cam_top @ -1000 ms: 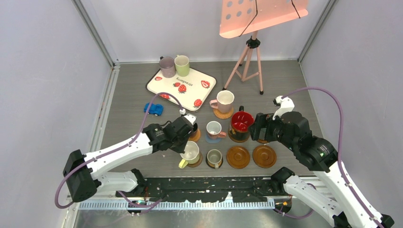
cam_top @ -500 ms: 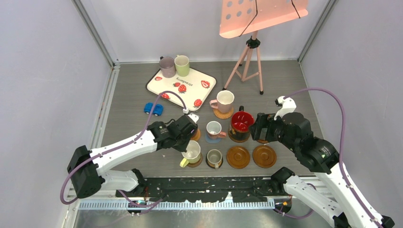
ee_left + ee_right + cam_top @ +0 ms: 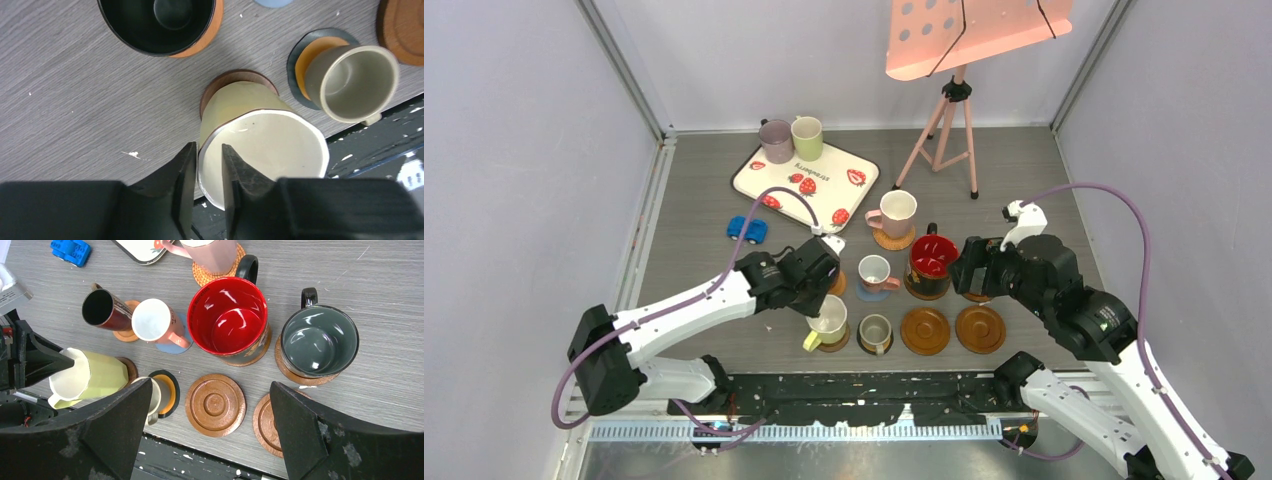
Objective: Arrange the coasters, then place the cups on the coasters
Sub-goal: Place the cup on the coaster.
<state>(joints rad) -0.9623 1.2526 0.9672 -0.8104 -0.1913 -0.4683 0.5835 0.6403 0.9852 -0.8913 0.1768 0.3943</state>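
Nine cups (image 3: 227,315), two bare coasters (image 3: 215,404)

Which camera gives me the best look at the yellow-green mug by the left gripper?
Left wrist: the yellow-green mug is large near the middle of the frame, with its rim between the fingers of the left gripper. Right wrist shows it whole but small at the edge; top external shows it only tiny.
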